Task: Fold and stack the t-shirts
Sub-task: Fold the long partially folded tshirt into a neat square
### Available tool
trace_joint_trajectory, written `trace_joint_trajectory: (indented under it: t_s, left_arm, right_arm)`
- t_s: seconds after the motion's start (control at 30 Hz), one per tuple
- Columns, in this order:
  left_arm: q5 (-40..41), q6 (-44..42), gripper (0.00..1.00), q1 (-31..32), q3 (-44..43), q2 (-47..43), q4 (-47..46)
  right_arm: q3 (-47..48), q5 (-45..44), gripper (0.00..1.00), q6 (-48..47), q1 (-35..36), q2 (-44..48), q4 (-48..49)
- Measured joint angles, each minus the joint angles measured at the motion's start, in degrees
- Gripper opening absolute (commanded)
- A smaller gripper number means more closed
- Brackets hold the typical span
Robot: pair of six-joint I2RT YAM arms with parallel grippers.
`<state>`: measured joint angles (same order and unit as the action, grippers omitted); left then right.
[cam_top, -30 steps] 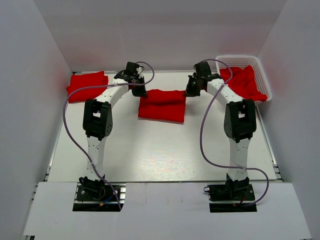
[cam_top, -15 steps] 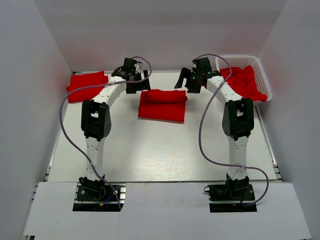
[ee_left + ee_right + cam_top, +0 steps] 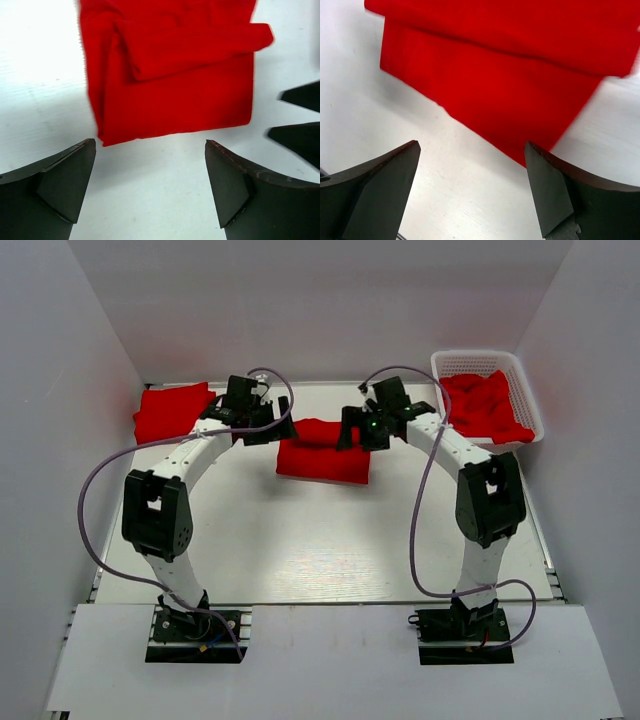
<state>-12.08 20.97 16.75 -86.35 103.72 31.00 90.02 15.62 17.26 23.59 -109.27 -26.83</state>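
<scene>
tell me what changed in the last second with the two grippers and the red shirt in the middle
Both let go: the left gripper and right gripper were shut on the far corners of the middle t-shirt and now stand open, holding nothing. It lies folded on the table. The folded pile at far left and the basket of loose t-shirts stayed put.
</scene>
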Motion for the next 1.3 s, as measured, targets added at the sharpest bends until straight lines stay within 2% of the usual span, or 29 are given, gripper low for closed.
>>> trace_joint_trajectory:
  t_s: [0.23, 0.43, 0.63, 0.83, 1.1, 1.3]
  left_arm:
    - [-4.28, -0.50, 1.00, 0.63, 7.91, -1.68, -6.21]
    - [-5.11, -1.11, 1.00, 0.63, 9.31, -1.77, -6.84]
    - [-5.16, -1.57, 1.00, 0.63, 12.39, -2.38, -7.52]
    - [-5.18, -1.73, 1.00, 0.63, 13.68, -2.38, -7.13]
    - [-5.07, -2.10, 1.00, 0.59, 13.68, -2.38, -7.04]
    - [-4.57, -2.12, 1.00, 0.17, 13.03, -2.36, -5.68]
  right_arm:
    - [2.62, 1.25, 0.90, 0.17, 3.48, -7.67, 1.62]
    - [7.13, 1.11, 0.90, 0.33, 4.15, -14.84, 4.52]
    - [9.66, 0.81, 0.90, 0.37, 4.24, -17.35, 7.17]
    - [17.18, -0.61, 0.90, 0.39, 4.24, -22.34, 9.81]
    - [32.11, -2.10, 0.90, -0.09, 4.24, -34.14, 15.67]
    - [30.25, -1.70, 0.90, -2.60, 4.57, -32.37, 19.39]
